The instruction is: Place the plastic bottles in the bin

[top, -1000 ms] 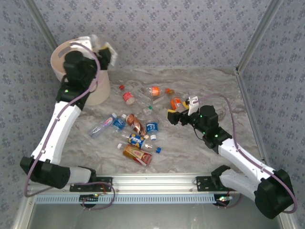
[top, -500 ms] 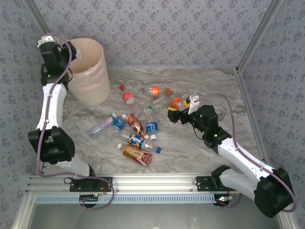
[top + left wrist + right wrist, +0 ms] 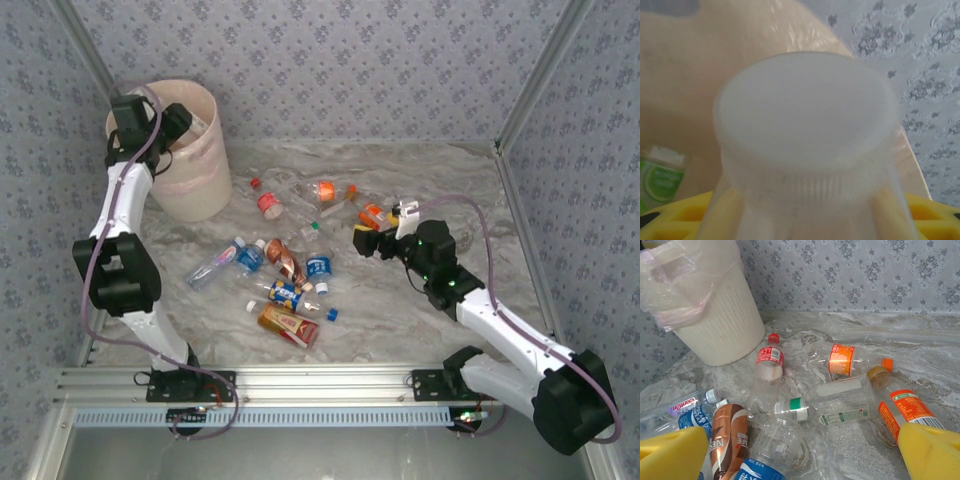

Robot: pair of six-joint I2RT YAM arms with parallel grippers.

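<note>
Marbled surface [image 3: 400, 320], bottles [image 3: 288, 322] scattered; left tool [image 3: 180, 120] grips white-capped bottle [image 3: 805, 115] above bin [image 3: 200, 190] for drop; right tool [image 3: 360, 242] spread, ready

Bottles [image 3: 288, 260] on table [image 3: 400, 330], bin [image 3: 200, 180] at far-left corner

**Marbled tabletop and its load**

Grey-veined marbled table [image 3: 430, 170] carrying the pale bin [image 3: 200, 190], upright at its far-left corner. Plastic bottles [image 3: 290, 324] lie scattered mid-table on their sides, among them a red-capped bottle [image 3: 268, 203] and a brown-labelled bottle [image 3: 285, 262].
</note>
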